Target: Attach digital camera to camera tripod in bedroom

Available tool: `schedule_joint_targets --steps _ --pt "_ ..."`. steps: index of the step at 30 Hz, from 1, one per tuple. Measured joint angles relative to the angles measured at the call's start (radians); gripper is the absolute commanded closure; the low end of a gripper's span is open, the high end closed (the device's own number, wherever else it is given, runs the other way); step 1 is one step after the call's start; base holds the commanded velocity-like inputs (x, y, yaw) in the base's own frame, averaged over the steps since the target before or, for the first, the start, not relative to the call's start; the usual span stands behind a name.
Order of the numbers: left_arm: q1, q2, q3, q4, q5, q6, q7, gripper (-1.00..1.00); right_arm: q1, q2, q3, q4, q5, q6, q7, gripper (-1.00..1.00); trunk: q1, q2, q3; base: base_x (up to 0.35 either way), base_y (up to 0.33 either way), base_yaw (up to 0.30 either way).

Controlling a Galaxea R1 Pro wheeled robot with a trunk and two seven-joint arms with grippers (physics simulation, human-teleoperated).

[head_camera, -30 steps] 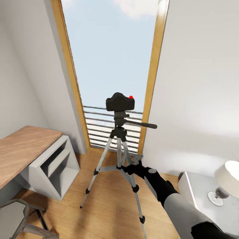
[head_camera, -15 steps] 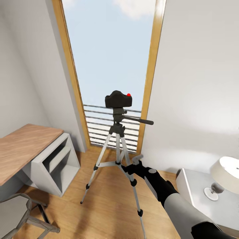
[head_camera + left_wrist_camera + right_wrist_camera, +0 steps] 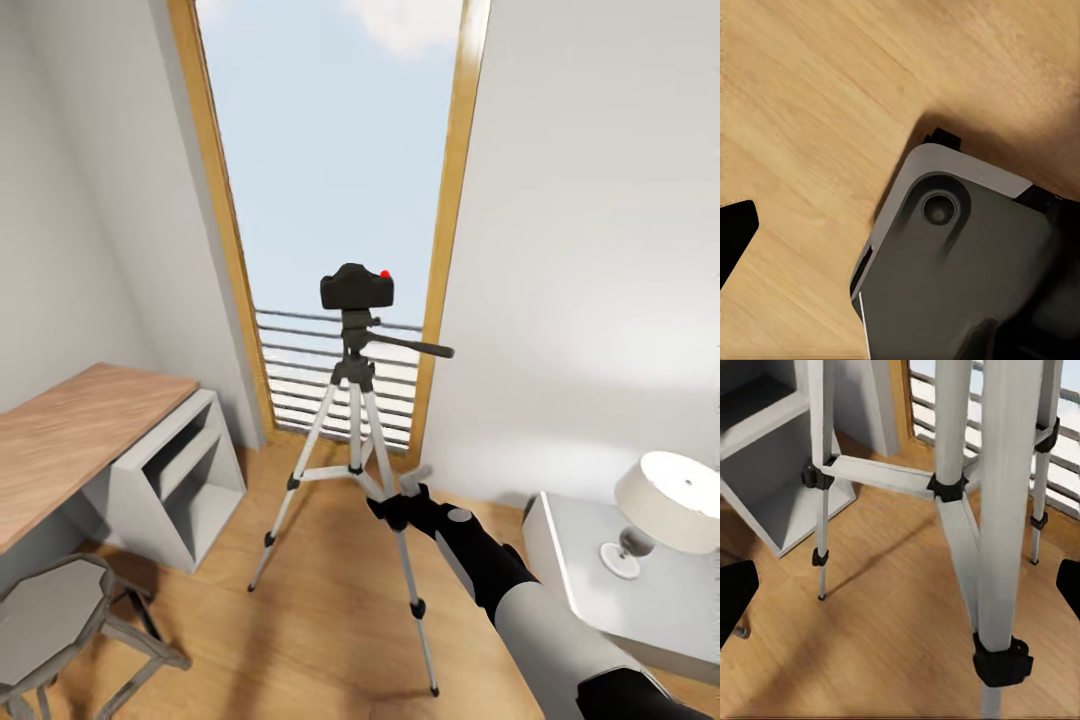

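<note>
The digital camera [image 3: 357,288], a small black body with a red button on top, sits on the head of the camera tripod [image 3: 353,420], which stands with its three silver legs spread on the light wood floor [image 3: 300,640] of the bedroom, directly in front of the tall wood-framed window [image 3: 335,200] and its grey railing [image 3: 300,375]. The long pan handle [image 3: 410,346] projects from the tripod head towards the white wall on the right. The right gripper [image 3: 405,492], at the end of a black and grey arm, hovers at the level of the tripod's lower leg braces, just beside the nearest leg; in the right wrist view its dark fingertips [image 3: 735,596] stand wide apart at the frame's edges, holding nothing, with the leg between and beyond them. The left wrist view shows bare floor and a grey part of the robot's own body; whether the left gripper's fingers are parted cannot be told. A wood-topped desk [image 3: 70,445] with a grey open shelf unit [image 3: 170,490], an octagonal grey stool [image 3: 60,620] and a bedside table [image 3: 590,570] with a lamp [image 3: 665,505] surround the scene.
</note>
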Motion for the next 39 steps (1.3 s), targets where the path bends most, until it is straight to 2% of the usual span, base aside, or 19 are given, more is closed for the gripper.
schedule_joint_targets --steps 35,39 --pt "0.000 0.000 0.000 0.000 0.000 0.000 0.000 -1.00 0.000 -0.003 -0.003 0.000 -0.001 0.009 -0.001 -1.00 0.000 0.000 0.000 -0.345 0.000 0.000" --pt "0.001 0.000 0.000 0.001 0.001 0.000 0.001 -1.00 0.000 -0.010 -0.012 0.001 -0.004 0.012 -0.001 -1.00 0.000 0.000 0.000 -0.345 0.000 0.000"
